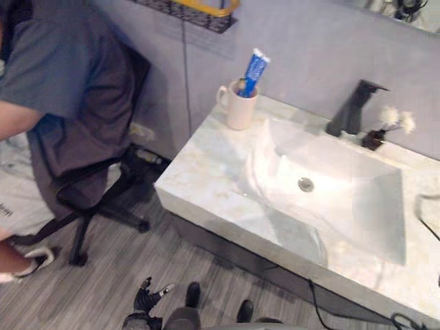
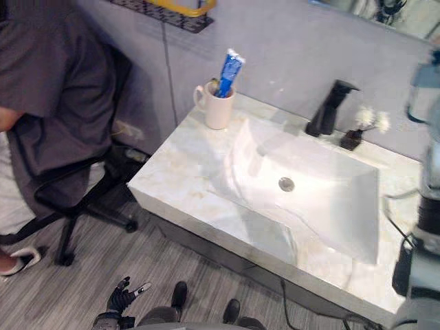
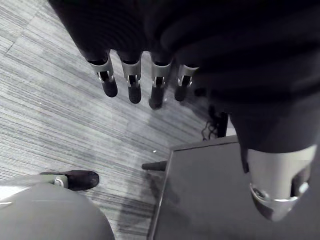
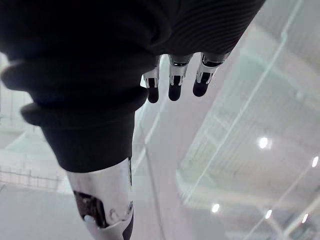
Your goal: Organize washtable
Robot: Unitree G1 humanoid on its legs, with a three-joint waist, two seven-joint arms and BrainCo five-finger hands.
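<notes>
The marble washtable holds a white sunken basin with a drain. At its back left corner a cream mug stands upright with a blue toothpaste tube in it. A black faucet and a small dark vase of white flowers stand behind the basin. My left hand hangs low over the floor in front of the table, its fingers relaxed and holding nothing. The fingers of my right hand are straight and hold nothing, raised towards the ceiling; that arm rises at the table's right end.
A person sits on a black office chair left of the table. A black and yellow rack hangs on the wall above. A dark cable lies on the counter's right end. A dark cabinet stands below the counter.
</notes>
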